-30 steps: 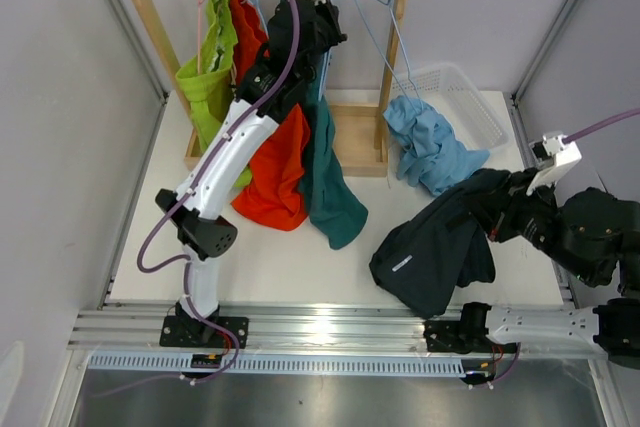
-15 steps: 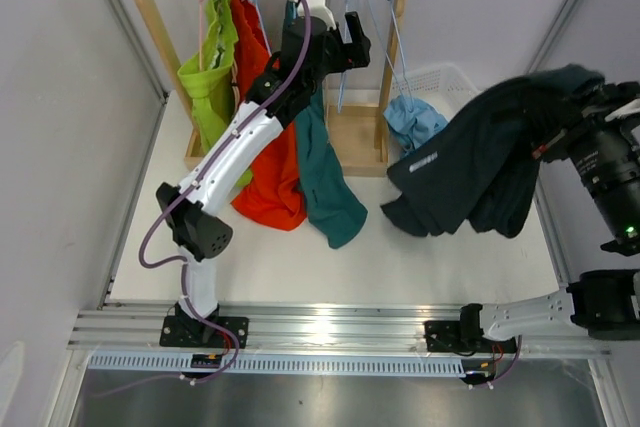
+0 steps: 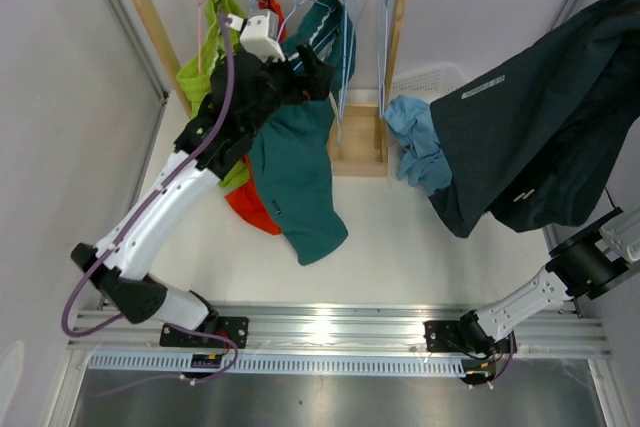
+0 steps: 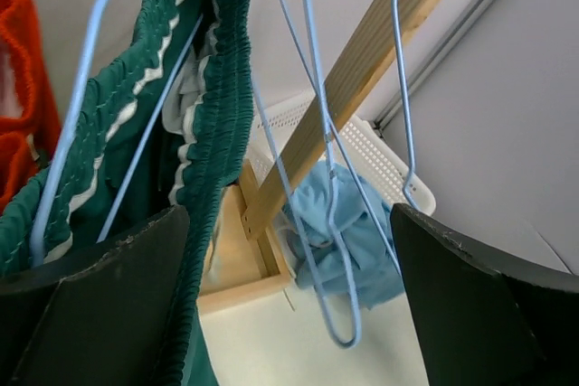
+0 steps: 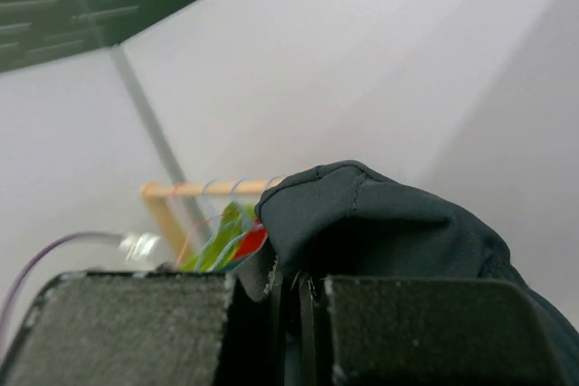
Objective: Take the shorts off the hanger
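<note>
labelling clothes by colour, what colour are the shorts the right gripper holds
Dark navy. The shorts show best in the top external view.

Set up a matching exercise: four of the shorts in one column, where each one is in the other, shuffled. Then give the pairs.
1. lime green shorts
2. teal shorts
3. dark navy shorts
4. light blue shorts

A. held up in the shut right hand
B. heaped by the right post of the rack
C. on a blue hanger, by the open left hand
D. hanging at the rack's left end

Pairs: 1-D, 2-C, 3-A, 4-B
</note>
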Tool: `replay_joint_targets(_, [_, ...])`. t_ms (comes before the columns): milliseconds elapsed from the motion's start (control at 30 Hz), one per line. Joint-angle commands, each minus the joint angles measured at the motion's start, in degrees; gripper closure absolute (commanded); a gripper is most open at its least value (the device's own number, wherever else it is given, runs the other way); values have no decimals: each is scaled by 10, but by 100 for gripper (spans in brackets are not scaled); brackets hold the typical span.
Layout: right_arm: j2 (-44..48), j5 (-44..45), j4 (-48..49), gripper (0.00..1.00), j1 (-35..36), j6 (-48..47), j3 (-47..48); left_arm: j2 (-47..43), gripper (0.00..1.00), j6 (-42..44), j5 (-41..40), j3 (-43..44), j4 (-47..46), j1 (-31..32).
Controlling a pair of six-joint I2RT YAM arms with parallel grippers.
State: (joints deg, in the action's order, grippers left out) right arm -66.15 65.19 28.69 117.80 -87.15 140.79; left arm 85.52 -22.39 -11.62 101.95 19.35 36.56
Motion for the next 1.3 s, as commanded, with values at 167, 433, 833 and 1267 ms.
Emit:
replay_joint_targets(167, [54, 12, 80, 100, 106, -239, -155, -98, 1, 33, 21, -126, -63, -3])
replay_joint_targets(433, [-34, 115, -185, 100, -58, 5, -128, -77, 1, 53, 34, -101, -39, -3])
replay_joint_targets(833, [-205, 28, -385, 100, -571, 290, -16, -98, 1, 66, 30, -106, -21, -3])
replay_joint_targets(1267, [-268, -233, -420, 100, -913, 618, 58, -118, 1, 74, 41, -135, -30, -3])
